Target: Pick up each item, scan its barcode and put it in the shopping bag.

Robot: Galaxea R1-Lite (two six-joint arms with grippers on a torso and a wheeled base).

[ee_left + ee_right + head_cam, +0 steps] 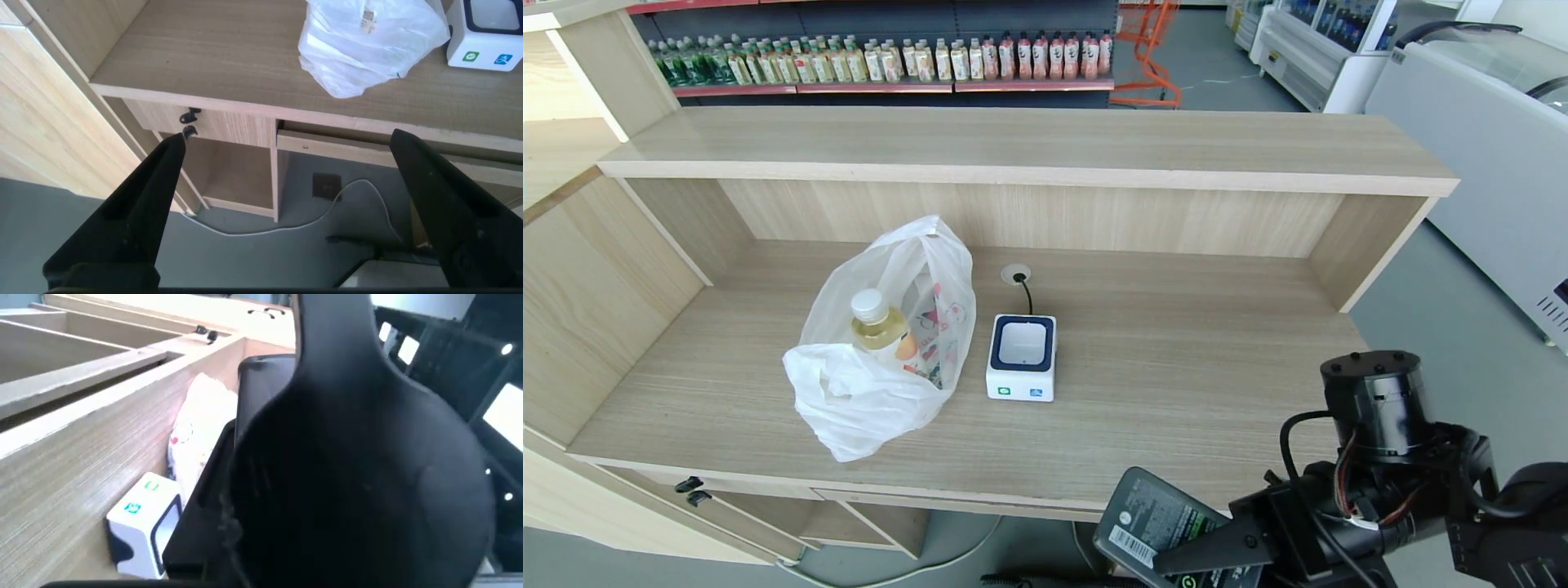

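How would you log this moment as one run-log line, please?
right gripper: shut on dark pouch | left gripper: open, empty | shopping bag: on counter, bottle inside | scanner: beside bag

We see a matt pale wood counter (1176,367), a crinkly white plastic bag (866,400) and a smooth dark grey pouch (1156,518)

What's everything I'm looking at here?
counter: one, pale wood
scanner: one, white with dark blue rim, mid-counter
shopping bag: one, white, on the counter left of the scanner
bottle: one, yellow drink with white cap, inside the bag
pack: one, dark grey, held off the counter's near edge
drink bottles: many, mixed colours, on the shelf behind
right gripper: black, shut on the pack
left gripper: black, open, out before the counter
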